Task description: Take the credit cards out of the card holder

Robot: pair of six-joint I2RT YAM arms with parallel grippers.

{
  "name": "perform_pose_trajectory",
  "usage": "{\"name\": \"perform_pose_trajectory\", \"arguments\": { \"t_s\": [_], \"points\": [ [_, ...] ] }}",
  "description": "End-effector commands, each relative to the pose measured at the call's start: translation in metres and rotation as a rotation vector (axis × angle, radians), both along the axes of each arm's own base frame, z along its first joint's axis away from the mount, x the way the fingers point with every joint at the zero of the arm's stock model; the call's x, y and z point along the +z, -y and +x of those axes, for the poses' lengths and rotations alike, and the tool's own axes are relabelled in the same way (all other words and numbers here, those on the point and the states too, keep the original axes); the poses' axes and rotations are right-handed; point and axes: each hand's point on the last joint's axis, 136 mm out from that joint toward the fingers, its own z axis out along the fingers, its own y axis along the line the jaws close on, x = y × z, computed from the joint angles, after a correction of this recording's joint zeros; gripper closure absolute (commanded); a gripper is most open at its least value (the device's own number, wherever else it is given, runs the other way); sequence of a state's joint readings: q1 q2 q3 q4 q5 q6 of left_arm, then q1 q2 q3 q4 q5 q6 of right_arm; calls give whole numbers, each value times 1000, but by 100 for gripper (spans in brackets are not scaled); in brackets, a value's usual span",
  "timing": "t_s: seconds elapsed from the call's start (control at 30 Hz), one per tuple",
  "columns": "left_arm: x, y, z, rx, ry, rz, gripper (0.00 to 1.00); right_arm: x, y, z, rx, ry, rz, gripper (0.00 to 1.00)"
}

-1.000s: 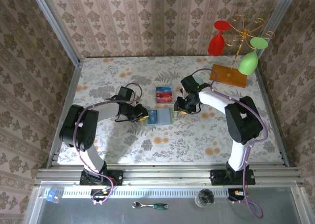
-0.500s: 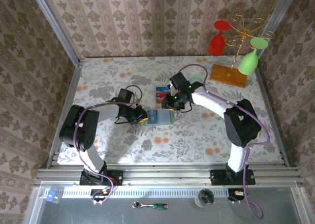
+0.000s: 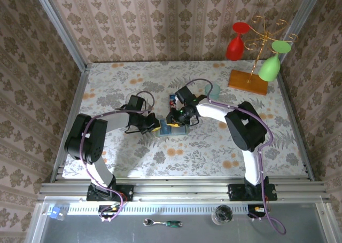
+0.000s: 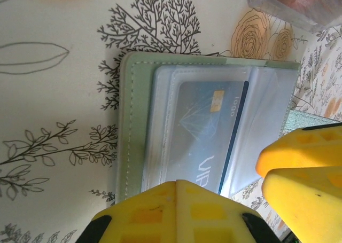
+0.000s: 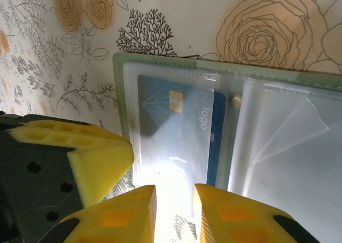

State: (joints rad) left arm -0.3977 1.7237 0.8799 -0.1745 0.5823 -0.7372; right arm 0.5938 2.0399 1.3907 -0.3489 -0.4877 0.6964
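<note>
The card holder (image 4: pixel 133 125) lies open on the flowered table, pale sage green with clear plastic sleeves (image 5: pixel 118 93). One of the credit cards, blue (image 4: pixel 208 125), sits under the left sleeve (image 5: pixel 176 120). My left gripper (image 4: pixel 187 185) is shut, its fingers together with no gap, and its tip is over the holder's near edge. In the top view it is at the holder's left side (image 3: pixel 156 126). My right gripper (image 5: pixel 175 197) hovers over the sleeve's edge, open by a narrow gap with nothing between the fingers. It comes in from above the holder (image 3: pixel 173 120).
A clear tray (image 4: pixel 288 5) with reddish cards lies just beyond the holder. A pale teal cup (image 3: pixel 214 90) stands behind the right arm. At the back right, a wire rack on an orange base (image 3: pixel 248 81) holds a red glass (image 3: pixel 235 45) and a green glass (image 3: pixel 270 67).
The right arm swung left from beside the holder to over it, and its jaws narrowed. The left gripper closed at the holder's left edge.
</note>
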Motion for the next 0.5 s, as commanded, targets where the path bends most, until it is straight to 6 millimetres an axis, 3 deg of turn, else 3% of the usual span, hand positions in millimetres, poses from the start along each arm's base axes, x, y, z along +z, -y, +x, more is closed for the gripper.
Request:
{"name": "perform_pose_trajectory", "arguments": {
  "t_s": [0.0,0.47],
  "points": [
    [15,5,12,-2,46,-21,96,2,-9,4,0,-5,36,75],
    [-9,1,9,-13,-10,10,100,-11,-11,7,-3,-18,22,74]
  ]
}}
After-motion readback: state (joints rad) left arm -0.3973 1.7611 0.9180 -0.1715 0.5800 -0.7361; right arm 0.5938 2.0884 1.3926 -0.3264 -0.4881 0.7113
